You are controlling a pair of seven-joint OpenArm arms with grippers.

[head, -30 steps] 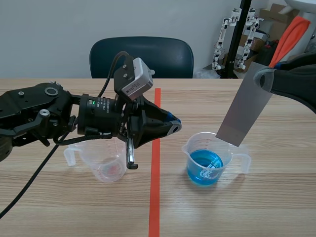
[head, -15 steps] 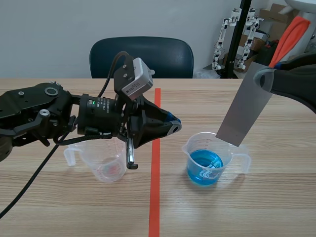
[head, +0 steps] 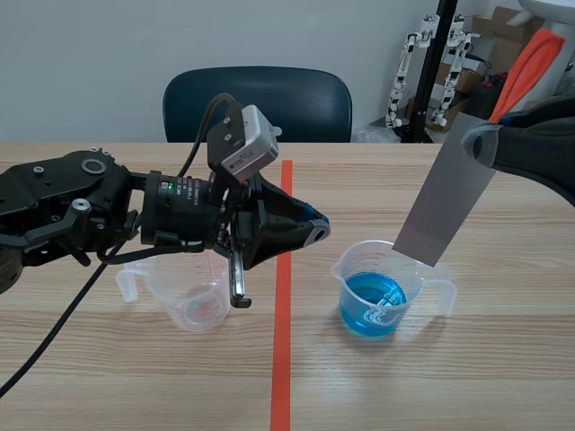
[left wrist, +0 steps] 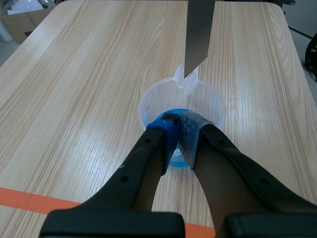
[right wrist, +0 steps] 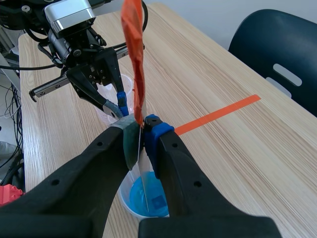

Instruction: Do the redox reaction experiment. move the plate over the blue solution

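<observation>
A clear beaker with blue solution (head: pixel 375 299) stands right of the orange tape line; it also shows beyond my left fingers (left wrist: pixel 198 101) and below the right gripper (right wrist: pixel 148 194). My right gripper (head: pixel 482 146) is shut on a grey metal plate (head: pixel 445 196), which hangs tilted, its lower edge just above the beaker's far rim. In the right wrist view the plate (right wrist: pixel 143 168) is edge-on between the pads, an orange strip (right wrist: pixel 133 54) rising from it. My left gripper (head: pixel 310 232) hovers shut and holds nothing, left of the beaker, its pads (left wrist: pixel 176 134) meeting.
A second clear beaker (head: pixel 193 292) with red markings sits under the left arm. A dark chair (head: pixel 258 103) stands behind the table's far edge. The orange tape line (head: pixel 281 359) runs down the table's middle.
</observation>
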